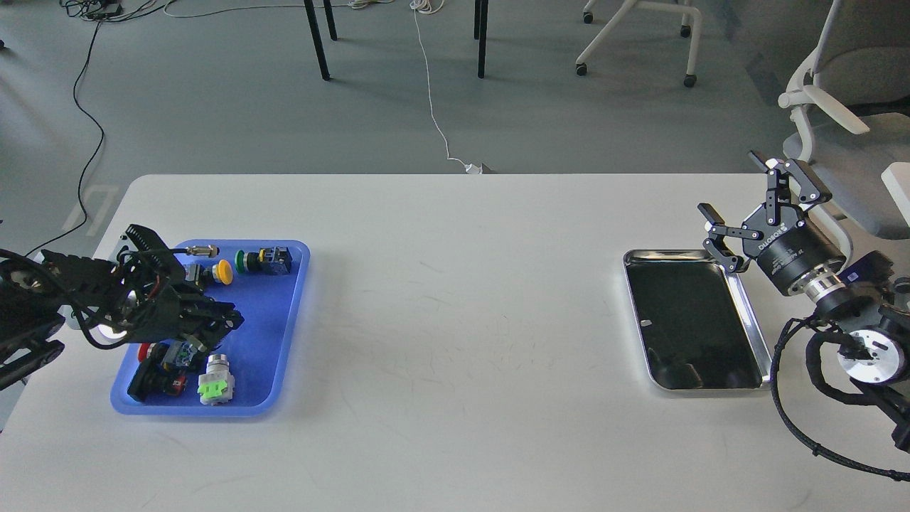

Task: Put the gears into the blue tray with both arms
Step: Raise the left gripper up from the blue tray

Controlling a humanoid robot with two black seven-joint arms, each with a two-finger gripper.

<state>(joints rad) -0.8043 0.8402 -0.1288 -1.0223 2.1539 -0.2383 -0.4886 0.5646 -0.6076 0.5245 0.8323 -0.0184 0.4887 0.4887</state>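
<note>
The blue tray lies at the table's left and holds several colourful push-button switches. My left gripper hangs low over the tray's left-middle, pointing right. It is dark and its fingers cannot be told apart. No gears show in this view; the spot under the left gripper is hidden. My right gripper stands open and empty at the far right, just above the back right corner of the steel tray.
In the blue tray are a yellow-capped button, a green-capped button, a red-capped one and a white one with a green part. The steel tray looks empty. Office chairs stand beyond the table's right.
</note>
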